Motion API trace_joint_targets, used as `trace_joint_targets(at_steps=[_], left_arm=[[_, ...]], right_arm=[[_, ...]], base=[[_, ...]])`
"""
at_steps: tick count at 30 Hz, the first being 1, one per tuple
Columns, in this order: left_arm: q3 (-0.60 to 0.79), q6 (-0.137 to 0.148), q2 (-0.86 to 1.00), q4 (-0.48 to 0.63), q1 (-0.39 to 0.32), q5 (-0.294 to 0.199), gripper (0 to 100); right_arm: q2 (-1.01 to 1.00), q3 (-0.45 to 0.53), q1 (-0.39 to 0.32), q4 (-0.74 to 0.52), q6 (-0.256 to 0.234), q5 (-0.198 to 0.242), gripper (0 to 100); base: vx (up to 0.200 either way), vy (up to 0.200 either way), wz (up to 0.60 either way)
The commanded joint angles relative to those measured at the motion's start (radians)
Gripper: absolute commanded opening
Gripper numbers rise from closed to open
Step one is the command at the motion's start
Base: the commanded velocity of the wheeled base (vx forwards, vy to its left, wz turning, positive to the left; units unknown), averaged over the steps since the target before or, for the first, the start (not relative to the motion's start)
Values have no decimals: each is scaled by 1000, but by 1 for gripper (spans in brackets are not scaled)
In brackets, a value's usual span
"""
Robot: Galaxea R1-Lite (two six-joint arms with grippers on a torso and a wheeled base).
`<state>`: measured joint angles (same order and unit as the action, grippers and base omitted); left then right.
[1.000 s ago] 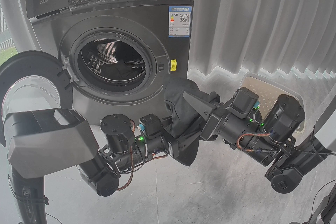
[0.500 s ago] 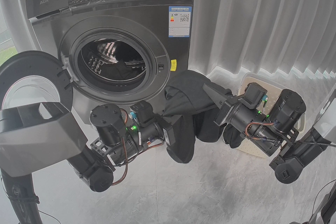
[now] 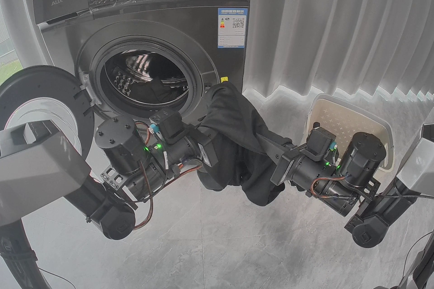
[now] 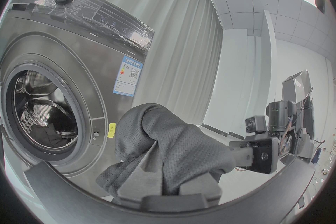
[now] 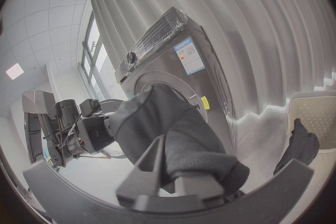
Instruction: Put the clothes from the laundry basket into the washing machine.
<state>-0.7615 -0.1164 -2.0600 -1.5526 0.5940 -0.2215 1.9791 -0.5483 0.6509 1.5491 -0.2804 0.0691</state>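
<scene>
A dark grey garment (image 3: 235,132) hangs between my two grippers, in front of the washing machine (image 3: 181,28) and just right of its open drum (image 3: 144,77). My left gripper (image 3: 210,143) is shut on the garment's left side, and the cloth drapes over its fingers (image 4: 147,172). On the right side my right gripper (image 3: 267,147) is shut on the same garment (image 5: 175,130). Another dark item (image 3: 153,89) lies inside the drum. The white laundry basket (image 3: 361,116) stands on the floor to the right, with a dark piece of cloth (image 5: 301,147) at its rim.
The round door (image 3: 40,100) is swung open to the left of the drum. White curtains (image 3: 339,19) hang behind the machine and basket. Grey tiled floor (image 3: 226,240) lies open below the arms.
My left arm has lifted the garment up and to the left, from near the basket toward the drum opening. The cloth now hangs higher against the machine's front.
</scene>
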Motion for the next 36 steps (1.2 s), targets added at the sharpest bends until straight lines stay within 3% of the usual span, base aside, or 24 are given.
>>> trace_joint_targets(at_steps=[1,9,15,25,32,36], left_arm=[[-9,-2,6,-3,-5,2,0],[-71,-32,1,-3,-31,51,0],[-88,-32,1,-1,-34,65,0],[-87,-40,9,-1,-25,103,0],[-79,-46,9,-1,13,171,0],[-79,-68,12,-1,32,175,0]], right_arm=[[3,7,32,0,-3,0,100],[-29,166,73,0,9,4,100],[-34,268,93,2,47,70,100],[-6,110,73,2,58,70,100],[133,-25,69,0,93,70,100],[179,-73,72,2,98,67,100]], base=[[0,0,0],[0,0,0],[0,0,0],[0,0,0],[0,0,0],[0,0,0]])
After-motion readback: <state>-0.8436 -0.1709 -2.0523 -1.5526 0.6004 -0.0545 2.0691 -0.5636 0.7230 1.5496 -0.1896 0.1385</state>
